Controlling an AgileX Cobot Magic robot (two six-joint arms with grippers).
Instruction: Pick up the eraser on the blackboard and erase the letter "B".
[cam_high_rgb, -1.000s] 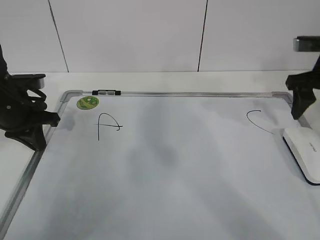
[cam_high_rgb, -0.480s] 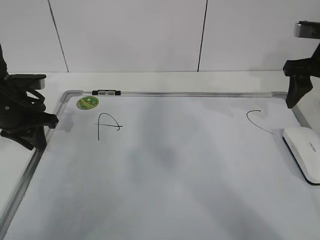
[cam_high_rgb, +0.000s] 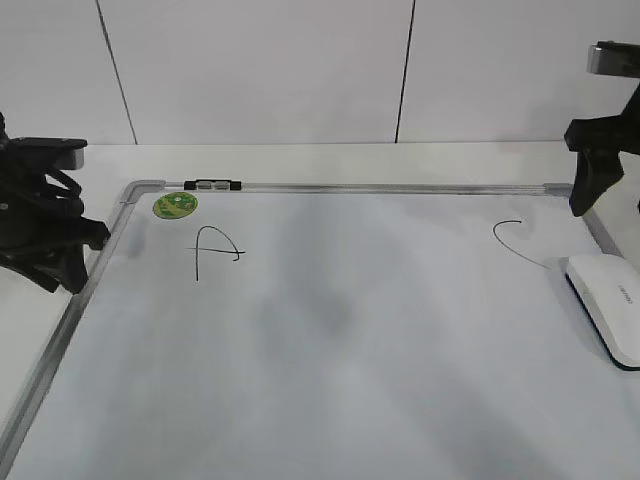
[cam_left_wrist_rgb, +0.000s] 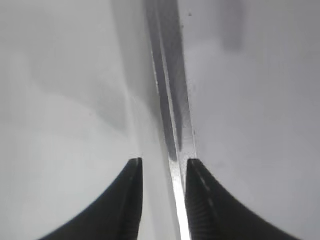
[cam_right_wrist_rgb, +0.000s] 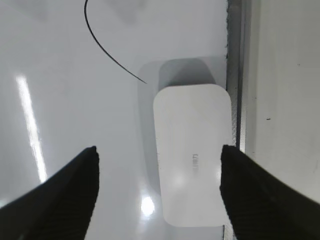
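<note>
The white eraser (cam_high_rgb: 608, 305) lies flat at the right edge of the blackboard (cam_high_rgb: 400, 380), beside the frame. In the right wrist view the eraser (cam_right_wrist_rgb: 192, 155) sits below my wide-open, empty right gripper (cam_right_wrist_rgb: 157, 150), mostly nearer its right finger. In the exterior view the right gripper (cam_high_rgb: 585, 200) hangs above the board's far right corner. My left gripper (cam_high_rgb: 65, 270) is over the board's left frame (cam_left_wrist_rgb: 170, 100), with its jaws (cam_left_wrist_rgb: 162, 162) a little apart and empty. No letter "B" shows; a faint grey smudge (cam_high_rgb: 320, 300) marks the board's middle.
A black "A" (cam_high_rgb: 215, 250) and a green sticker (cam_high_rgb: 175, 205) are at the board's far left. A curved "C" stroke (cam_high_rgb: 515, 243) is near the eraser and also shows in the right wrist view (cam_right_wrist_rgb: 100, 45). A small clip (cam_high_rgb: 213, 185) sits on the far frame.
My right gripper has risen and moved back from the eraser, which has stayed put. My left gripper has drifted left, from the board's edge out over the frame.
</note>
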